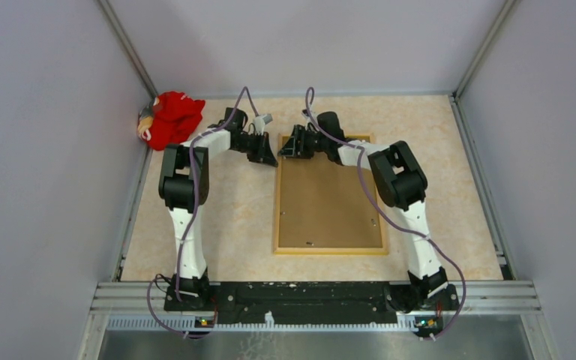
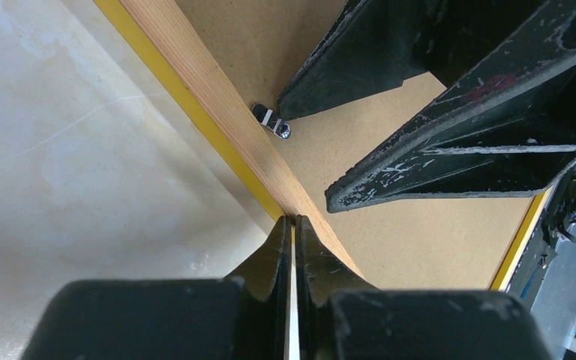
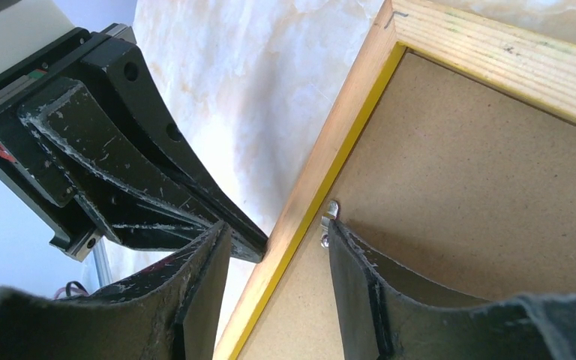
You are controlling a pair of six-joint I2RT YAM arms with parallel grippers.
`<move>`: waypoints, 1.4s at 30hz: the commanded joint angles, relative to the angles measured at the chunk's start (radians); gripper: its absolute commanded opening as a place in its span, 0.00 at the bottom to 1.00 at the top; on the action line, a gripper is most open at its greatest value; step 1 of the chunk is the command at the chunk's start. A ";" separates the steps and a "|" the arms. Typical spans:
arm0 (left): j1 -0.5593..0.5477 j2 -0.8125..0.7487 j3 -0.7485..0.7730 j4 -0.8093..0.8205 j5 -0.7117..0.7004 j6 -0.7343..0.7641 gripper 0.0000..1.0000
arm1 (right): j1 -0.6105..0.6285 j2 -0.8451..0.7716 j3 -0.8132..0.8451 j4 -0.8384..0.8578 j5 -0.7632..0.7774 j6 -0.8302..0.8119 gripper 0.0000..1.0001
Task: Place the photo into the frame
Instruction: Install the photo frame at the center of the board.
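Top external view: the frame (image 1: 331, 250) lies flat on the surface (image 1: 232, 225), wood-coloured back up, with a brown backing board (image 1: 328, 199) set inside it. Its long axis runs from the near edge toward the far wall, short rails near and far. Both tools meet at its far-left corner: the left tool (image 1: 268, 156) just outside the left rail, the right tool (image 1: 285, 148) over that rail. A red cloth (image 1: 171, 118) sits in the far-left corner.

Left wrist view: the left tool (image 2: 294, 225) is pressed together, only a thin pale slit between its fingers, tips touching the rail's yellow outer edge. A small metal clip (image 2: 272, 121) lies on the board.

Right wrist view: the right tool (image 3: 277, 229) is spread, one finger on the board beside the clip (image 3: 329, 217).
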 commanded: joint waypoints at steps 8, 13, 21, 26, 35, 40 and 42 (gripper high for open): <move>-0.023 -0.024 -0.033 -0.004 -0.001 0.019 0.04 | 0.034 0.063 0.024 -0.005 -0.072 0.016 0.49; -0.022 -0.027 -0.035 -0.004 -0.004 0.020 0.03 | 0.035 0.066 0.028 -0.009 -0.088 0.014 0.48; -0.020 -0.023 -0.030 -0.009 -0.019 0.017 0.01 | 0.039 0.084 0.068 -0.059 -0.135 -0.023 0.44; -0.020 -0.026 -0.030 -0.008 -0.022 0.018 0.01 | 0.043 0.104 0.105 -0.101 -0.180 -0.050 0.41; -0.020 -0.024 -0.027 -0.009 -0.028 0.021 0.00 | 0.060 0.140 0.207 -0.261 -0.239 -0.169 0.40; -0.019 -0.021 -0.024 -0.012 -0.030 0.026 0.00 | 0.060 0.157 0.251 -0.350 -0.254 -0.210 0.40; -0.017 -0.020 -0.024 -0.013 -0.031 0.026 0.00 | 0.061 0.159 0.262 -0.374 -0.265 -0.222 0.39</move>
